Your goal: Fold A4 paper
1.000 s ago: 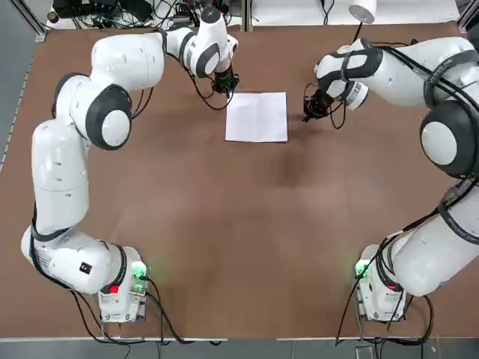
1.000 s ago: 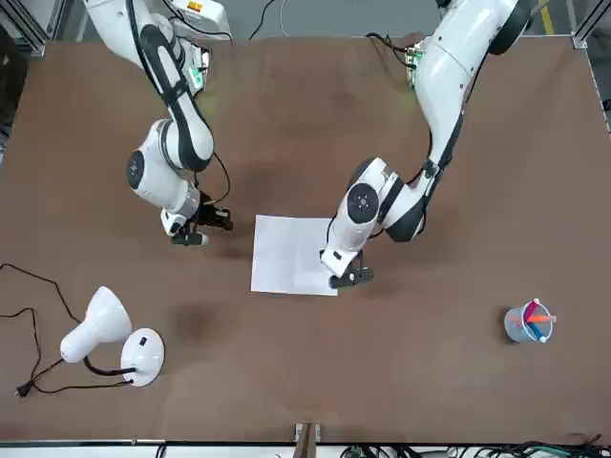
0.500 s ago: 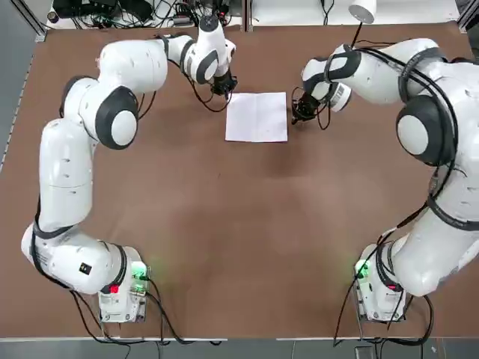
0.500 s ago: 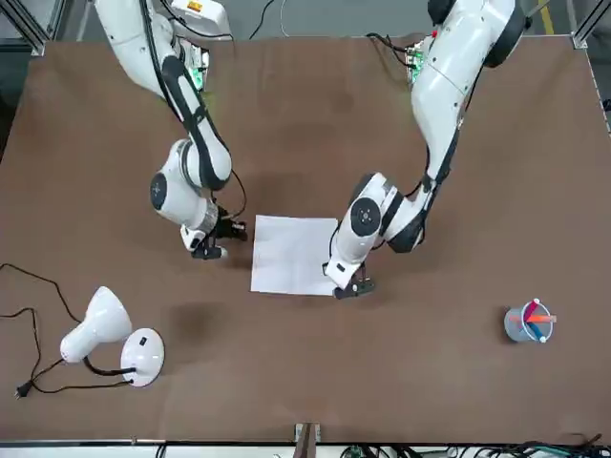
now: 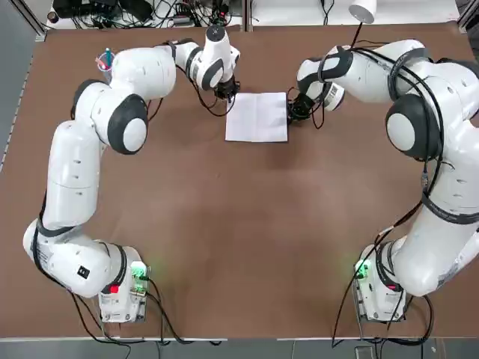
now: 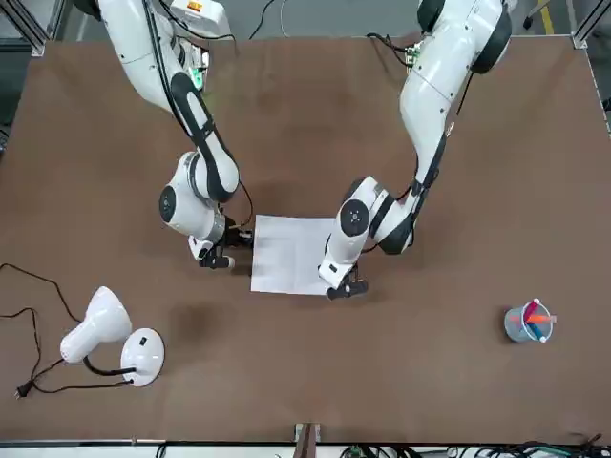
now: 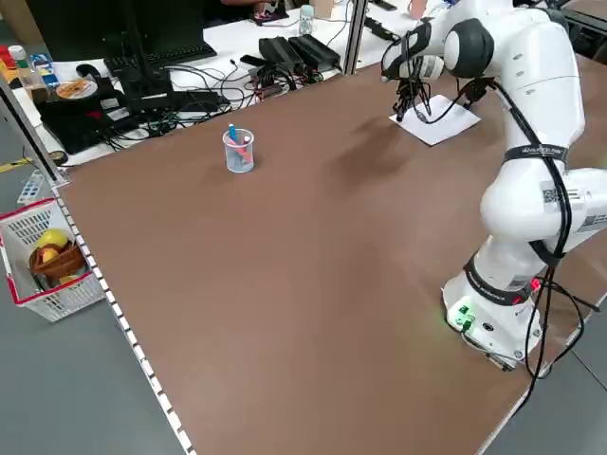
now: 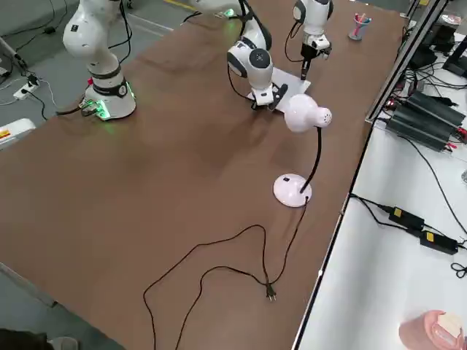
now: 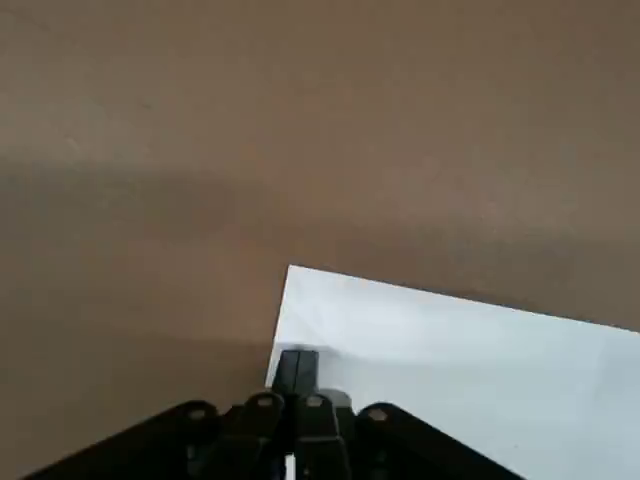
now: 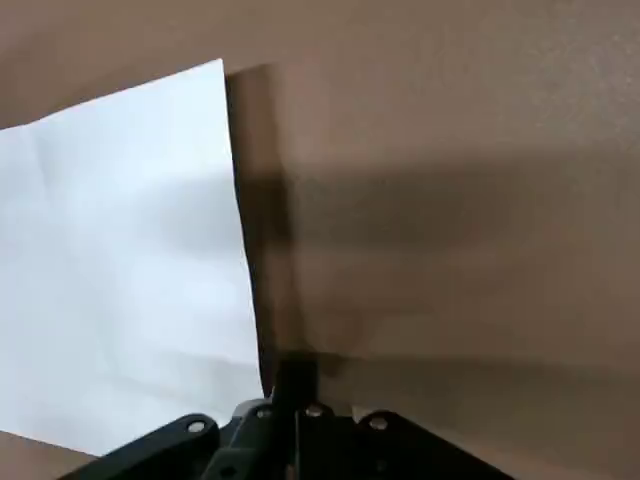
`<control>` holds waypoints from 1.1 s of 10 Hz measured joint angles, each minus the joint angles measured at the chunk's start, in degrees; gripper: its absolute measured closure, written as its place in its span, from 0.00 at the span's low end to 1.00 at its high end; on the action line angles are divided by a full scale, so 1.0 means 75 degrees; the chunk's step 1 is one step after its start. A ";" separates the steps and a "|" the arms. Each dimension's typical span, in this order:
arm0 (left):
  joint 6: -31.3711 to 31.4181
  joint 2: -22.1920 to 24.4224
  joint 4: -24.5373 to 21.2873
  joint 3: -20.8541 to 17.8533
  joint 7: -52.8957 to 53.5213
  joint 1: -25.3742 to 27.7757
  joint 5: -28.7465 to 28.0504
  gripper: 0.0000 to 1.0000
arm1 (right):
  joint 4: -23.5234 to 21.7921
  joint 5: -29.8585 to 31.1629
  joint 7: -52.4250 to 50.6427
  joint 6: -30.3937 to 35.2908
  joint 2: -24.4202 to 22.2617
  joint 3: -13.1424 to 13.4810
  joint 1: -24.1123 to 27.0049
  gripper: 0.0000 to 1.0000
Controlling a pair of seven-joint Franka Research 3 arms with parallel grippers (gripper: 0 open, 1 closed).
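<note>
Basically, we count two arms, one sheet of A4 paper [image 5: 257, 127], one lamp [image 6: 105, 327] and one cup [image 6: 523, 325] with at least three pens [image 6: 539, 319] in it. The paper lies on the far half of the table [image 5: 224, 224], between the two grippers. Its near edge faces a wide brown stretch of table running back to the arm bases; more bare table shows between its far edge and the far table edge. Lamp is far right, cup far left, both well apart from the sheet.

Left gripper [image 9: 297, 355]: fingers closed, tips over the paper close to its far left corner. Right gripper [image 10: 297, 362]: fingers closed, tips just beside the paper's right edge. A dark shadow runs along that edge. Sheet reads as one spread panel, faint creases on it. We see no paper pinched in either pair; whether the tips touch it, we can't tell.
</note>
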State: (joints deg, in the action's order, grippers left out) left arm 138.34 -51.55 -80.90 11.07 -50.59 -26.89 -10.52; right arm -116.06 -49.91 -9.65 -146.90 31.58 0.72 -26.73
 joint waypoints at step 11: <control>0.0066 -0.0020 0.0030 -0.0370 -0.0046 -0.0358 0.0001 0.99 | 0.0125 -0.0239 -0.0016 0.0007 0.0008 -0.0149 0.0012 0.96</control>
State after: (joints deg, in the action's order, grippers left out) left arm 138.84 -51.70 -80.68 8.29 -50.93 -29.57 -10.51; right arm -115.12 -51.70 -9.77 -146.84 31.64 -0.40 -26.64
